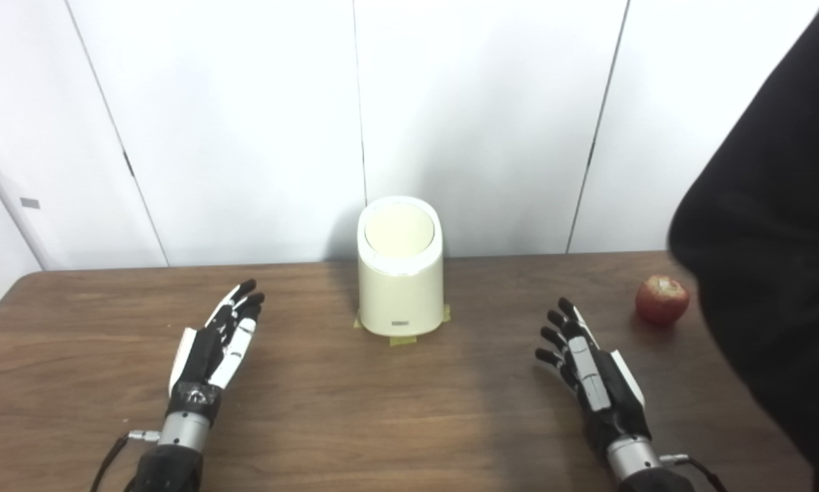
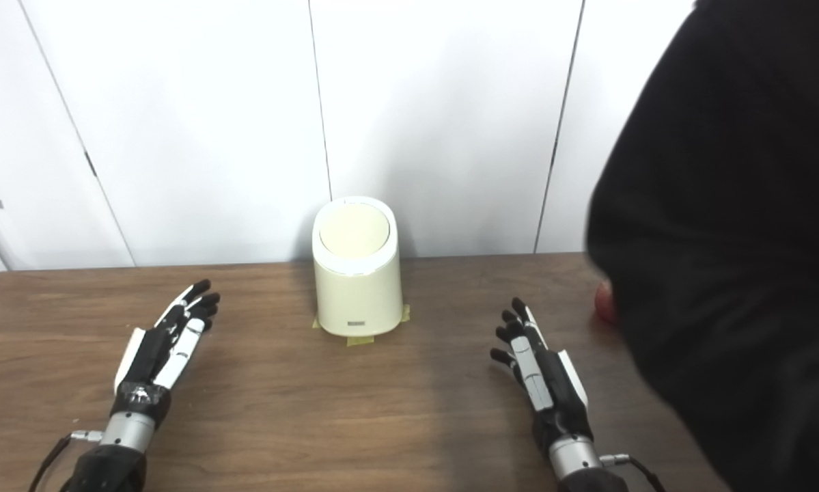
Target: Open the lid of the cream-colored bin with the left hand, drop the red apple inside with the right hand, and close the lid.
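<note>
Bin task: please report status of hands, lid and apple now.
Left hand and right hand open, holding nothing. Bin lid shut; apple on table. Dark shape at right, close beside apple.

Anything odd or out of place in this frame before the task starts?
Yes: a large black shape intrudes from the right edge, nearly hiding the red apple in the right eye view. The bin stands upright, lid shut.

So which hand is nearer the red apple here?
Right. The right hand is held open above the table just left of and in front of the red apple; the left hand lies far across, beyond the cream bin.
</note>
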Controlling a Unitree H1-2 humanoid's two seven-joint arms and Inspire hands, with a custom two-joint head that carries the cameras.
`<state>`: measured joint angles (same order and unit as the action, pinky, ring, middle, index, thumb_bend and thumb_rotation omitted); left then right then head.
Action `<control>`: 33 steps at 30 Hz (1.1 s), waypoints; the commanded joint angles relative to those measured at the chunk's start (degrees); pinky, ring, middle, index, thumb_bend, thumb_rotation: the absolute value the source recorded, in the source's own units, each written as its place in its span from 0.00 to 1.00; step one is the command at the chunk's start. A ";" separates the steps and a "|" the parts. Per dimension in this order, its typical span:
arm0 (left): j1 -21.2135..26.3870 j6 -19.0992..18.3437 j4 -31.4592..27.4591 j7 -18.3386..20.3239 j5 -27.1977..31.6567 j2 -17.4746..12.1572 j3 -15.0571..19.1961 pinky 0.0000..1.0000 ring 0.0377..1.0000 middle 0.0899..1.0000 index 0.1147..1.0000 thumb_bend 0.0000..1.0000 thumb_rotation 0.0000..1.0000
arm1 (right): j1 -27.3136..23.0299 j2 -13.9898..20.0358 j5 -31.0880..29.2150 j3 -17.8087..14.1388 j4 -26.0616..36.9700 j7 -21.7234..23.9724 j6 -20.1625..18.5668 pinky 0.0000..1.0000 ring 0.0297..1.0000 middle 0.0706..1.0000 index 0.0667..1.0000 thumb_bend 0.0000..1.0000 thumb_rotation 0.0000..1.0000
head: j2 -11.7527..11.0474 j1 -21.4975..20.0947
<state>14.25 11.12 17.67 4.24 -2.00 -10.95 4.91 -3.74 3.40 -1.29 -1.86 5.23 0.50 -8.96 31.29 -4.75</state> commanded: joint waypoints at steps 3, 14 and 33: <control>-3.09 0.77 3.48 -0.32 0.48 0.30 -0.27 0.90 0.89 0.87 0.92 0.30 0.71 | -2.36 0.10 -0.19 -0.09 1.60 0.20 1.22 0.83 0.92 0.95 0.98 0.53 0.94 | -0.24 -0.01; -3.01 0.61 3.27 -0.60 0.64 0.91 -0.21 0.88 0.87 0.86 0.91 0.31 0.67 | -2.33 0.37 -0.99 -0.47 1.46 0.55 0.99 0.83 0.92 0.95 0.97 0.52 0.93 | 0.20 0.46; -2.42 1.14 4.47 -0.98 -0.05 0.54 -0.19 0.88 0.88 0.85 0.91 0.29 0.67 | -2.86 0.01 -0.77 -0.32 1.08 0.30 0.82 0.83 0.92 0.95 0.98 0.52 0.93 | -0.49 0.16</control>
<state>14.60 11.13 18.18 4.07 -2.02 -10.83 5.10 -4.01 3.45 -1.70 -1.96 5.24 0.73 -9.34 30.76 -4.57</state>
